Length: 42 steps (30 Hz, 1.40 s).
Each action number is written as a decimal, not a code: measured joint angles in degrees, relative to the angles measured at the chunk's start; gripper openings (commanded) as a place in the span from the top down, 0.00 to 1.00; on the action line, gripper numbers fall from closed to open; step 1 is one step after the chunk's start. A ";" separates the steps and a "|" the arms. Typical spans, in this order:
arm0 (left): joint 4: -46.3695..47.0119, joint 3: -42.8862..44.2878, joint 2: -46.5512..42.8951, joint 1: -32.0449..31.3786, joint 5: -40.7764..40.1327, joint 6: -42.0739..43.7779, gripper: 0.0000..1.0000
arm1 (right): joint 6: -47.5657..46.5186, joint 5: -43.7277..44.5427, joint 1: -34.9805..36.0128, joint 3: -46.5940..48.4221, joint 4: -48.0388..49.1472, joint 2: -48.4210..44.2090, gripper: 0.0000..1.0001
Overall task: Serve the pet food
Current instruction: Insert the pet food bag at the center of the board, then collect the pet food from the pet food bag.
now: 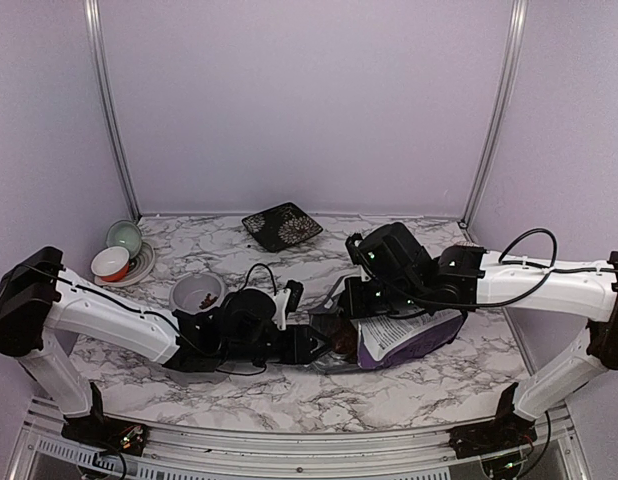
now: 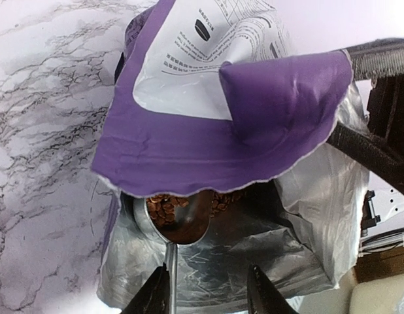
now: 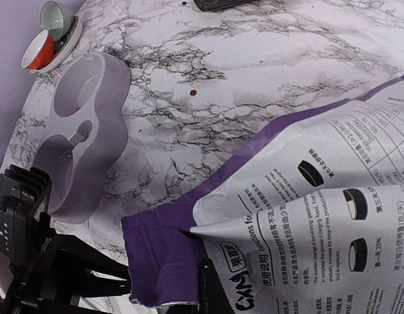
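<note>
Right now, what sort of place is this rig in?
Probably a robot test booth staged as a home counter: aluminium-framed lilac walls, marble-pattern tabletop, and props such as a grey double bowl and purple-and-white bag.

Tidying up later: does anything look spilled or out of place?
Yes: one stray kibble pellet lies on the marble table, between the grey double bowl and the purple-and-white bag, outside both.
</note>
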 measured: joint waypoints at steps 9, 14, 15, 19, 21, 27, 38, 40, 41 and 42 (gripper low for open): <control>-3.85 -0.15 -1.01 1.46 2.51 -9.73 0.55 | -0.04 -0.07 0.00 -0.02 0.13 -0.11 1.00; -6.19 -0.22 -1.01 2.16 2.69 -12.90 0.52 | -0.07 -0.13 0.00 -0.35 0.37 -0.33 1.00; -6.40 -0.22 -1.01 2.19 2.78 -13.31 0.52 | -0.07 -0.17 0.00 -0.52 0.55 -0.44 1.00; -6.71 -0.24 -1.01 2.21 3.93 -14.82 0.51 | -0.07 -0.24 0.00 -0.76 0.83 -0.66 1.00; -6.84 -0.24 -1.01 2.21 4.61 -15.43 0.52 | -0.07 -0.24 0.00 -0.76 0.85 -0.66 1.00; -6.82 -0.26 -1.01 2.21 6.10 -17.44 0.51 | -0.09 -0.22 0.00 -0.79 0.87 -0.85 1.00; -3.67 -2.60 -0.81 2.21 7.85 -23.12 0.51 | -0.35 -0.22 0.00 -0.85 0.96 -1.09 1.00; -1.95 -3.28 -0.42 2.21 8.11 -24.68 0.51 | -0.46 -0.24 0.00 -0.85 0.96 -1.09 1.00; -1.09 -3.56 -0.24 2.21 8.15 -25.31 0.51 | -0.50 -0.24 0.00 -0.85 0.96 -1.09 1.00; -0.09 -3.93 -0.02 2.21 8.15 -26.16 0.51 | -0.52 -0.24 0.00 -0.85 0.96 -1.09 1.00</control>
